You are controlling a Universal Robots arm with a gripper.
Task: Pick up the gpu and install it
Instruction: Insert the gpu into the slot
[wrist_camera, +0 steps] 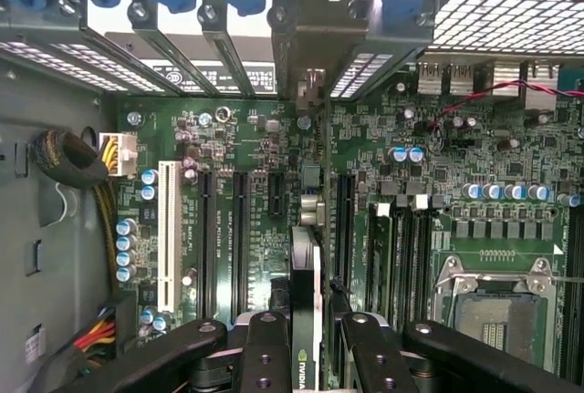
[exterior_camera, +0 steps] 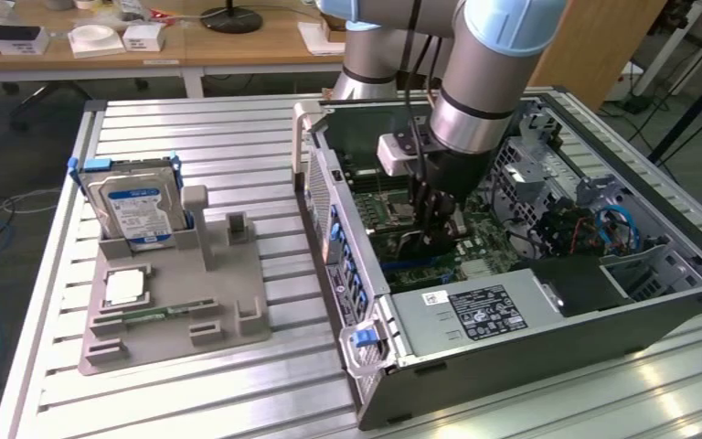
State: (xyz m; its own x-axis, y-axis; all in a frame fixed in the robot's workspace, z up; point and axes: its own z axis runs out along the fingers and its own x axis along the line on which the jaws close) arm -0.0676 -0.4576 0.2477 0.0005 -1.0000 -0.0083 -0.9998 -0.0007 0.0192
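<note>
In the exterior view your claw (exterior_camera: pixel 437 215) hangs deep inside the open computer case (exterior_camera: pixel 643 302), right of the frame's centre. In the wrist view it is clenched on the graphics card (wrist_camera: pixel 305 320), held edge-on between its fingers (wrist_camera: pixel 265 356) over the motherboard (wrist_camera: pixel 228 138) slots. Pickup looks done, but seating looks unfinished.

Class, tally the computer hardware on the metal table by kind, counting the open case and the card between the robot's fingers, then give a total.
hard drive: 1
processor chip: 1
memory stick: 1
gpu: 1
computer case: 1
Total: 5
</note>
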